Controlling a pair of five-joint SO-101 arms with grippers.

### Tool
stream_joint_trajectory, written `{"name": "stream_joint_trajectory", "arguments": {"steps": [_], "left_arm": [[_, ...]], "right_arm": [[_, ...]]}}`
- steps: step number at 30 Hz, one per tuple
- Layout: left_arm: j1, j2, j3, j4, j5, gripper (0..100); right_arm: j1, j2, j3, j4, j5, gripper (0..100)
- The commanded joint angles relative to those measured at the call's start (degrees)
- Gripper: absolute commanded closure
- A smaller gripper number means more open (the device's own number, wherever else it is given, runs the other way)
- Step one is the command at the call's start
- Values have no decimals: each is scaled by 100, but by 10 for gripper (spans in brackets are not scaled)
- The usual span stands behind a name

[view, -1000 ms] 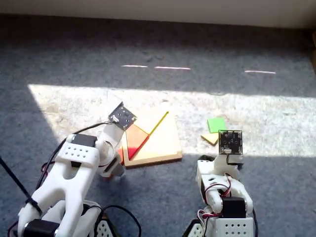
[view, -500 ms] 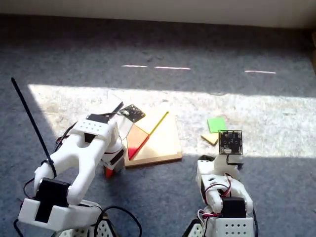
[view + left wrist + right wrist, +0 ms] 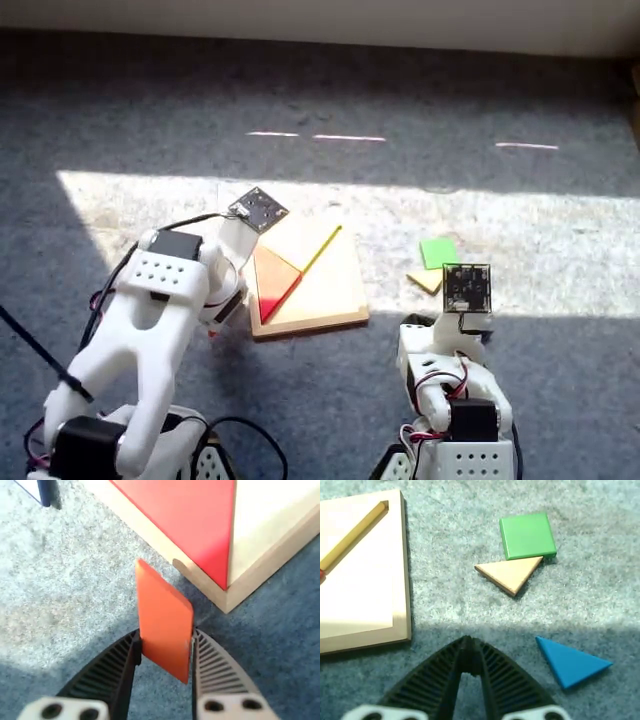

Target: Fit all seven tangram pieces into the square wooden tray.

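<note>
The orange piece (image 3: 162, 605) is judged to be a thin, stiff, light slab with smooth faces that could slip or twist under a loose pinch. It is best taken across two opposite edges near the middle, as is seen here. It is held by the left claw (image 3: 166, 636), whose jaws are parted only by the piece's width and clenched on both edges. The piece is just beside a corner of the wooden tray (image 3: 250, 587); whether it touches the grey carpeted bench (image 3: 60, 570) cannot be told. In the high view the tray sits at the centre of the frame, with a red piece (image 3: 275, 290) and a yellow strip (image 3: 322, 250) lying in it. The right claw (image 3: 470, 647) is clenched on nothing, tips touching, over bare carpet. A green square (image 3: 527, 535), a tan triangle (image 3: 512, 572) and a blue triangle (image 3: 570, 662) are left outside the tray, right of centre in the high view
</note>
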Motion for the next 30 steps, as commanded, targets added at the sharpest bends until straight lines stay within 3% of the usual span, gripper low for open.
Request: {"name": "stream_joint_trajectory", "arguments": {"steps": [1, 13, 27, 30], "left_arm": [[602, -593, -277, 149, 35, 962], [1701, 338, -936, -229, 35, 965], [2211, 2404, -2396, -176, 0, 960], [2167, 2624, -2589, -158, 0, 912]], "right_arm": [[66, -22, 875, -22, 44, 992], [66, -22, 875, -22, 44, 992], [233, -31, 875, -31, 44, 992], [233, -31, 875, -31, 44, 992]]}}
